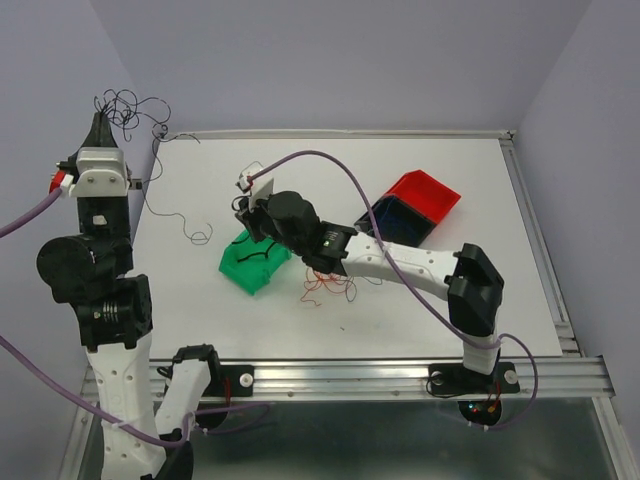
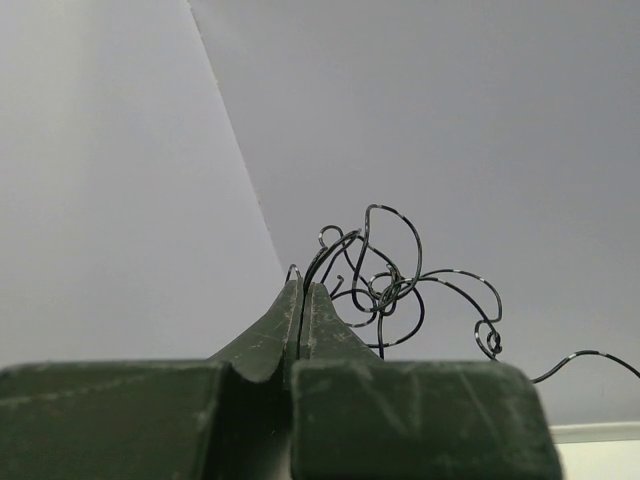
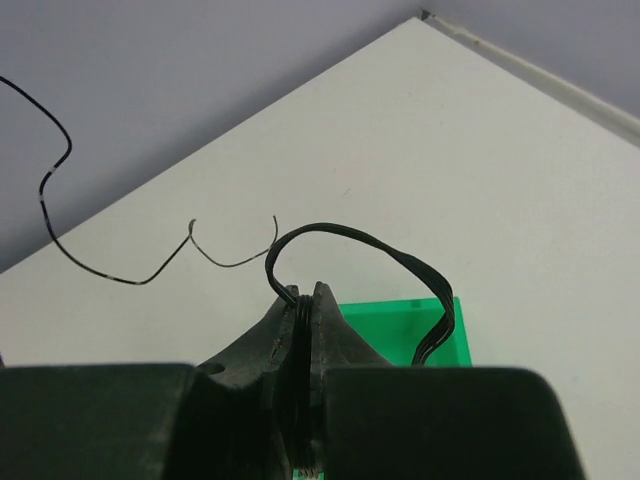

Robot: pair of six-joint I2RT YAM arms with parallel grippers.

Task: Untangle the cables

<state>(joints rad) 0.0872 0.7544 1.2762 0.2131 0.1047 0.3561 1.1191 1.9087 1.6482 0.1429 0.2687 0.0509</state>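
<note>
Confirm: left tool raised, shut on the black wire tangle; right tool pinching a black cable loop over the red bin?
Wrong bin: the right wrist view shows the right tool pinching the black cable loop over the green bin, not the red one. The left tool is raised, shut on the black wire tangle.

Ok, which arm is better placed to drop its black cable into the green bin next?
Right, probably. The right claw is shut on a black cable loop just above the green bin; the left claw holds its wire tangle raised high at far left, away from it.
</note>
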